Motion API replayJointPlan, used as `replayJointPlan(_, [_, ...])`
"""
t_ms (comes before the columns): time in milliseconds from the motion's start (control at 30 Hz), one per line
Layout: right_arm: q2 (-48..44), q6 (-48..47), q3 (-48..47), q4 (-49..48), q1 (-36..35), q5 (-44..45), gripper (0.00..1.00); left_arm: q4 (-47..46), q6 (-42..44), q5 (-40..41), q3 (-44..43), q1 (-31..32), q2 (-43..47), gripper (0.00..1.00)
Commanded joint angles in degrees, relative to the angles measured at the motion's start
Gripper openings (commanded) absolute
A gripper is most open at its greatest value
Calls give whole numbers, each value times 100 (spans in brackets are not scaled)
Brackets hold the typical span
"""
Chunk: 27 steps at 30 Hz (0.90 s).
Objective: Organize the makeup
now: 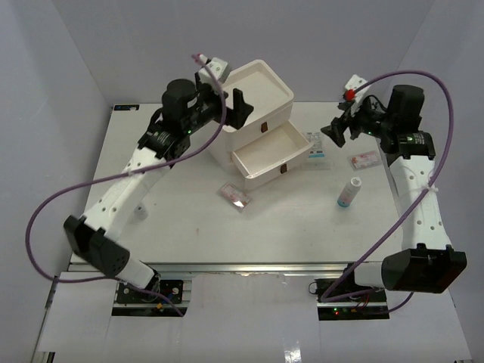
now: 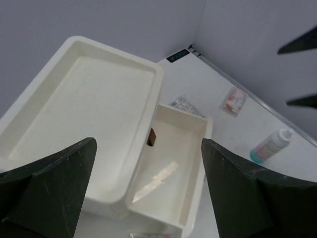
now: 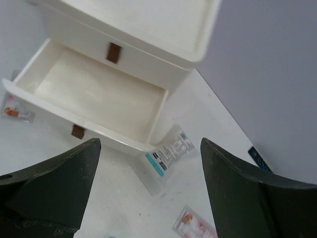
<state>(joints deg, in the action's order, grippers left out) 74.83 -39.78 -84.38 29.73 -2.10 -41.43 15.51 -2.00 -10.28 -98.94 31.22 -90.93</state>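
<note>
The makeup lies loose on the white table (image 1: 189,227). A flat clear case with pink inside (image 1: 365,159) is at the right, and a second such case (image 1: 236,194) lies in front of the drawer box. A small white-and-blue bottle (image 1: 349,193) stands right of centre. A clear packet printed white and blue (image 1: 316,147) (image 3: 168,153) rests against the open drawer's corner. My left gripper (image 1: 238,110) (image 2: 148,193) hangs open and empty over the box. My right gripper (image 1: 336,128) (image 3: 148,193) is open and empty above the packet.
The cream drawer box (image 1: 257,98) stands at the back centre with a shallow tray top (image 2: 79,119). Its bottom drawer (image 1: 272,155) (image 3: 94,94) is pulled out toward the right, with only a pale strip inside. A small white object (image 1: 140,212) sits near the left arm.
</note>
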Motion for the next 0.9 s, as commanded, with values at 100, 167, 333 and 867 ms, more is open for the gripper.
replayJointPlan(100, [602, 2531, -180, -268, 1570, 905, 89, -786, -893, 241, 3350, -105, 2805, 98])
replayJointPlan(167, [752, 2615, -124, -244, 1659, 1299, 89, -738, -960, 312, 3888, -107, 3237, 98])
replayJointPlan(333, [1258, 2551, 150, -248, 1784, 2097, 93, -338, -1150, 398, 4930, -116, 4095, 98])
replayJointPlan(867, [2796, 2140, -771, 71, 2187, 2587, 98, -116, -1607, 75, 5793, -116, 4284, 98])
